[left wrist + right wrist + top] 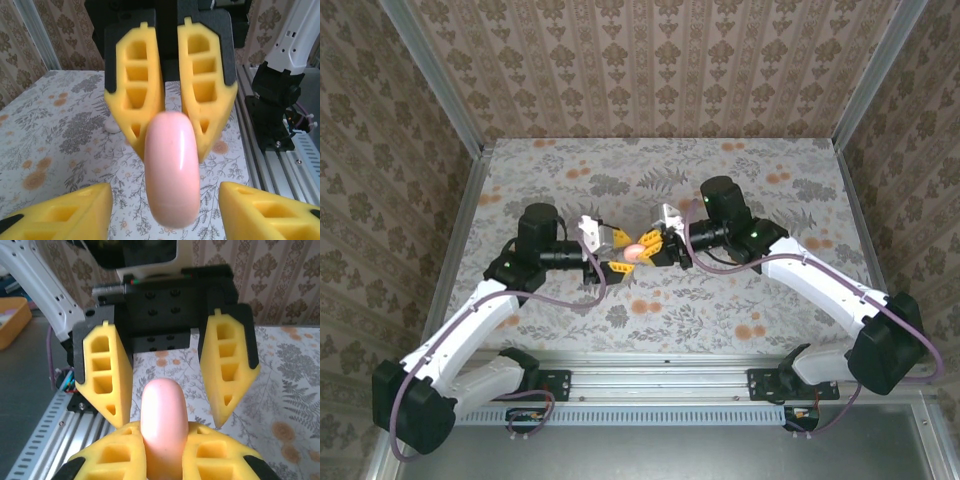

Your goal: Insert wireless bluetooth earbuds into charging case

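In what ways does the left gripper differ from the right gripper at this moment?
The right gripper is shut on the charging case; the left gripper is open. The right gripper holds the case; the left gripper holds nothing, its fingers standing either side of it. Both have yellow fingers.

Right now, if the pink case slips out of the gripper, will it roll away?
Probably. The pink case looks round and smooth-edged, so on its rim it could roll. Its shiny skin looks slippery, so the right gripper pinching it may lose it easily. It looks hard, not squishy: no dent shows where it is pinched.
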